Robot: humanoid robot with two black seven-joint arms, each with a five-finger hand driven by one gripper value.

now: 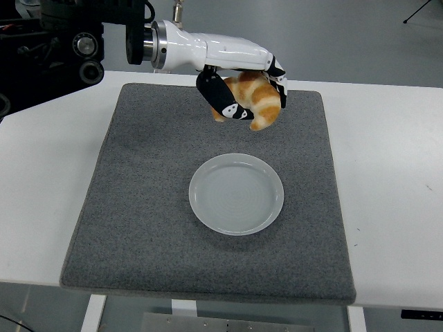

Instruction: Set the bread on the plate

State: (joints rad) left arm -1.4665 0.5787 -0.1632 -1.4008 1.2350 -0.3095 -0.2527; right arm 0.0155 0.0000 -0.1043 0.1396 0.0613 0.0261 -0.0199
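Note:
My left hand reaches in from the upper left and is shut on a golden-brown croissant-shaped bread. It holds the bread in the air above the far part of the grey mat, just beyond the plate. The white round plate lies empty at the middle of the mat, below and slightly nearer than the bread. My right arm does not show.
The grey mat covers most of the white table. Dark robot hardware sits at the upper left corner.

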